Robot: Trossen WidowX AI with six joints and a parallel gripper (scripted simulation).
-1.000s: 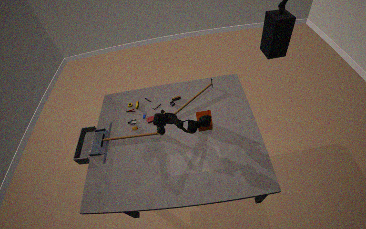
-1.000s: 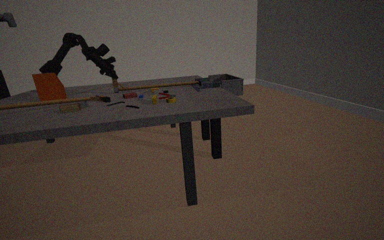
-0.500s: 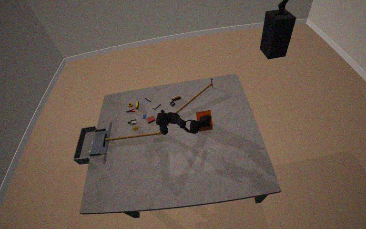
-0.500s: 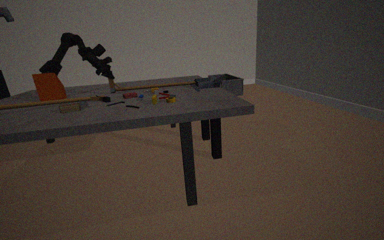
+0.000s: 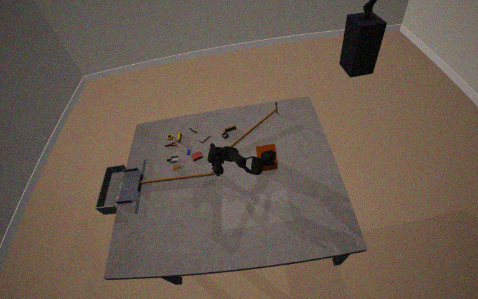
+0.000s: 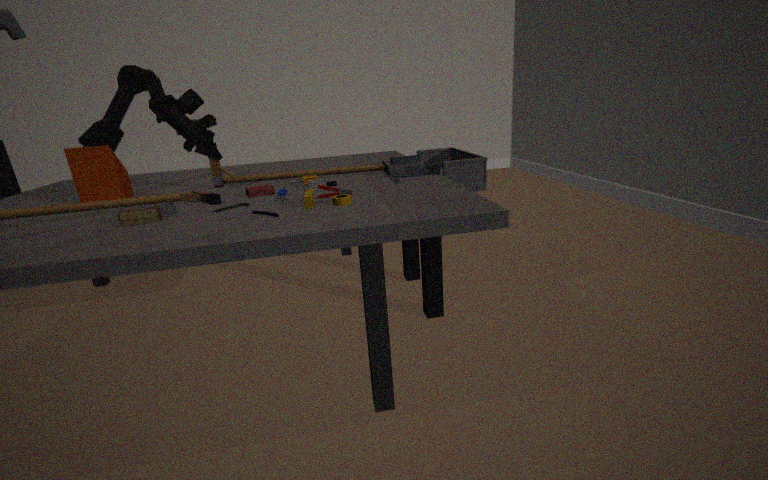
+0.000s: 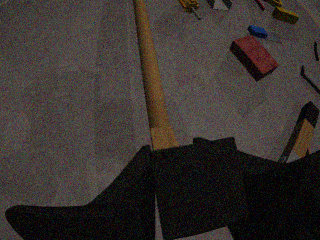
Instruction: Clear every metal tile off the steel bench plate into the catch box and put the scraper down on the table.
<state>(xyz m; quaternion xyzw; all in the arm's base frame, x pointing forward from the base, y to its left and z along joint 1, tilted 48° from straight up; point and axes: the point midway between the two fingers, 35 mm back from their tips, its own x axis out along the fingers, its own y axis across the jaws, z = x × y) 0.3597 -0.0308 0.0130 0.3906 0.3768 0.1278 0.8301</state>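
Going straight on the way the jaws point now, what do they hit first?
Probably the bare tabletop just beneath the held scraper handle; exact gap unclear.

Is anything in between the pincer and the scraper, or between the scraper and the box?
Nothing visible separates the pincer from the scraper; it grips the handle. The plate lies before the box. Pale bits show by its far edge; I can't tell which side.
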